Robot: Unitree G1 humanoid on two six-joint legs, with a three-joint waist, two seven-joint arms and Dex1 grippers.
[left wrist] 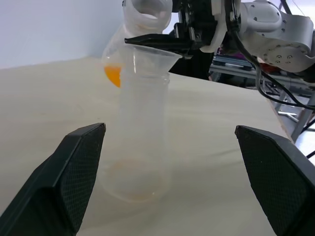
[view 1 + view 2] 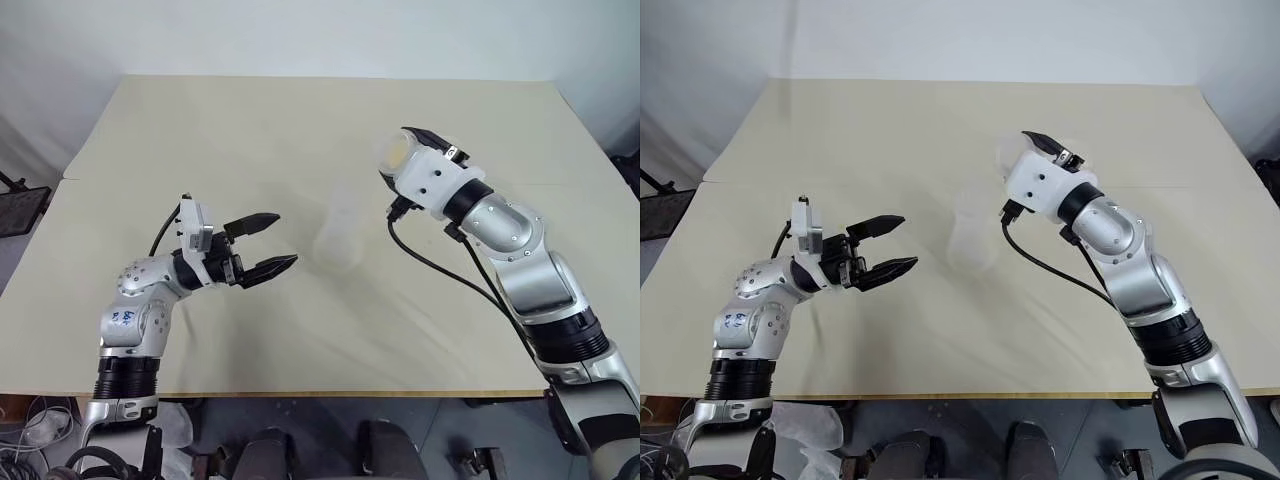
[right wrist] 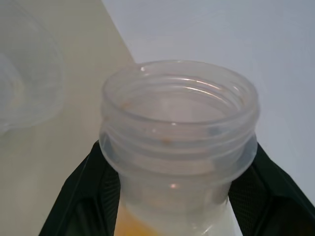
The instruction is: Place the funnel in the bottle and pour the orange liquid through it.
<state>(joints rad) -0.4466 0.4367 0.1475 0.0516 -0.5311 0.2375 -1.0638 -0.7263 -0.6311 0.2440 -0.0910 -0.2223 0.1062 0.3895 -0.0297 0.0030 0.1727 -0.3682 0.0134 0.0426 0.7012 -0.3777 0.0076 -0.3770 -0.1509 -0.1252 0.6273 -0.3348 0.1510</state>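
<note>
Left wrist view: funnel (image 1: pixel 150 49) sits between open hand (image 1: pixel 172 172) fingers.

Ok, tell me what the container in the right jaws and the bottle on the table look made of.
The held container: probably translucent plastic, slightly cloudy, with moulded screw threads at its neck. The bottle: likely thin clear plastic, faintly frosted, the table showing through it; glass can't be ruled out.

Right end effector (image 2: pixel 408 150) beside funnel (image 2: pixel 340 200)
</note>
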